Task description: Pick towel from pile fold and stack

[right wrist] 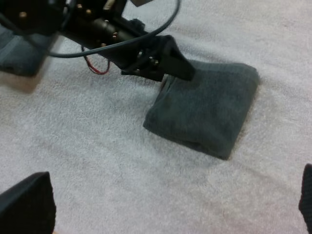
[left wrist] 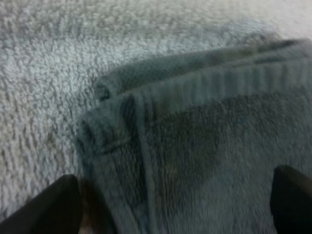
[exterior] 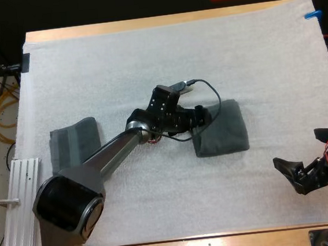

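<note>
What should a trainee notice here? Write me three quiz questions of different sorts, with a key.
1. True or false: the left gripper is at the edge of the middle towel, which lies folded on the mat.
2. Where is the right gripper? A: over the middle towel. B: on the left towel. C: off to the right, clear of both towels.
3. Fill in: the right gripper's fingers stand ____.

Key: 1 true; 2 C; 3 open.
</note>
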Controlling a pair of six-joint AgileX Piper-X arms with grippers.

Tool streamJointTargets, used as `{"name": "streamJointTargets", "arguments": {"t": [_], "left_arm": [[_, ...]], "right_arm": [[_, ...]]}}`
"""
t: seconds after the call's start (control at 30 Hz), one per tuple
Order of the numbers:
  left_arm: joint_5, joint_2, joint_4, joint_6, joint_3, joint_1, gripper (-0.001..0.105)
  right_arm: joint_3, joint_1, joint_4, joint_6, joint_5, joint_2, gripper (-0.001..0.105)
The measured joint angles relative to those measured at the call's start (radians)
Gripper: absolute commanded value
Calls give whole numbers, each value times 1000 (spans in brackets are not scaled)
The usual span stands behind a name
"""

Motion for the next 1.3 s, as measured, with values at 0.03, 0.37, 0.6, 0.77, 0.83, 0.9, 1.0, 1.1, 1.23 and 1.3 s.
{"name": "streamJointTargets", "arguments": {"t": [0.03, 0.37, 0.6, 0.77, 0.83, 0.9, 1.0, 1.1, 1.23, 1.3], "left_arm": [[0, 5, 0, -8, -3, 0, 76], [6, 10, 57, -44, -12, -22, 76], [-9, 13, 63, -46, -21, -81, 75], [-10, 13, 64, -51, -23, -88, 64], [-13, 17, 70, -52, -23, -88, 49], [-15, 23, 71, -52, -23, -88, 28], [-11, 30, 69, -50, -23, -90, 1], [-8, 30, 66, -13, -23, -89, 0], [-16, 6, 115, 96, -23, -77, 0], [-47, -36, 178, 180, -23, -52, 0]], "right_arm": [[0, 0, 0, 0, 0, 0, 100], [0, 0, 0, 0, 0, 0, 100], [0, 0, 0, 7, 0, 0, 100], [0, 0, 0, 7, 0, 0, 100], [0, 0, 0, 7, 0, 0, 100], [0, 0, 0, 10, 0, 0, 100], [0, 0, 0, 23, 0, 0, 100], [0, 0, 0, 23, 0, 0, 100], [0, 0, 0, 23, 0, 0, 100], [0, 0, 0, 23, 0, 0, 100]]}}
